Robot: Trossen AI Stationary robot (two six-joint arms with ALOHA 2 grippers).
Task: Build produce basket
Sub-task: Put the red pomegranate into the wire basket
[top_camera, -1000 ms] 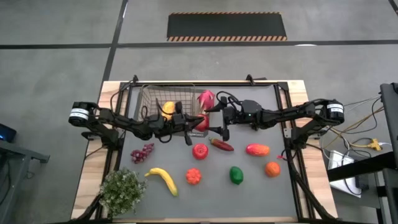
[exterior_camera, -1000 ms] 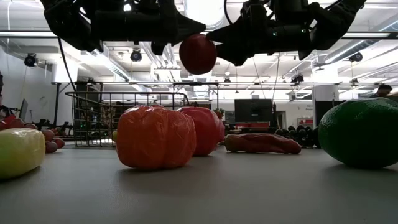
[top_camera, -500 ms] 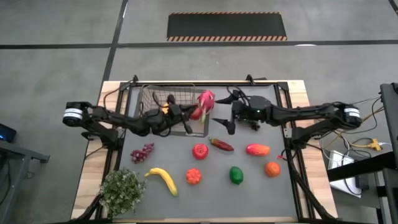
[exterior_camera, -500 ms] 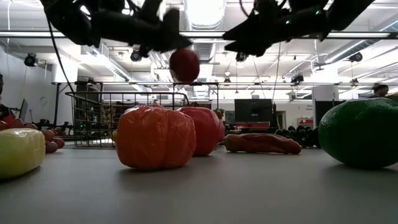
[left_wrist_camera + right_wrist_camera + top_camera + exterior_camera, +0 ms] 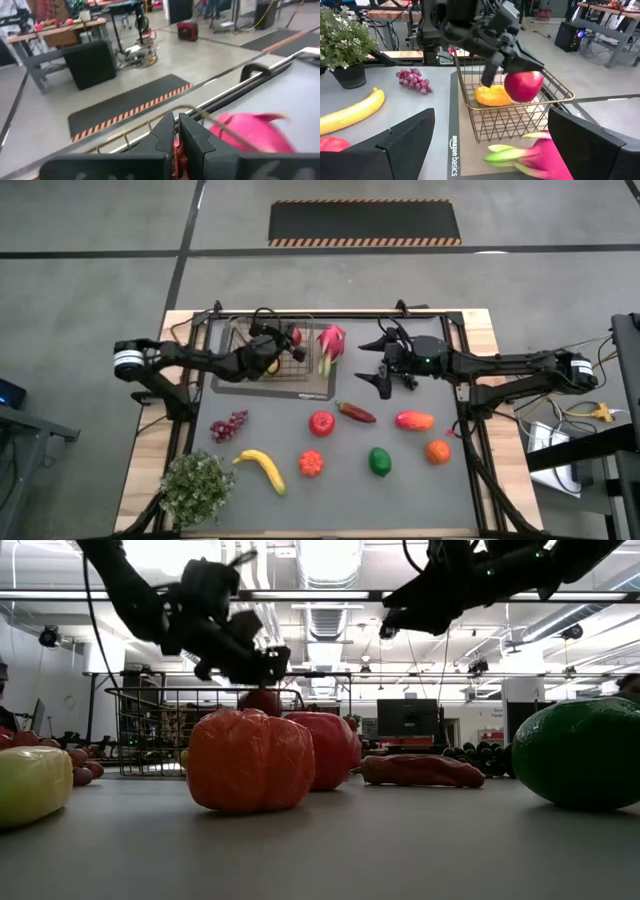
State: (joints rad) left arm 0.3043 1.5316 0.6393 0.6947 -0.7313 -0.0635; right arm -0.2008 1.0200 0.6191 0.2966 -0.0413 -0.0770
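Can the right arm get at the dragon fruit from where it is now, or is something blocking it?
Probably yes. The right gripper hangs open just beside the dragon fruit, which lies outside the basket against its wall. The left gripper, shut on a red apple, is over the basket, close by.

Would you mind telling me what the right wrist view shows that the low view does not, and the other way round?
Only the right wrist view shows the yellow fruit lying inside the basket, the potted plant, and the right gripper's open fingers. Only the low view shows the green fruit, the big orange fruit in front, and the long reddish vegetable. Both show the left gripper shut on the red apple at the basket.
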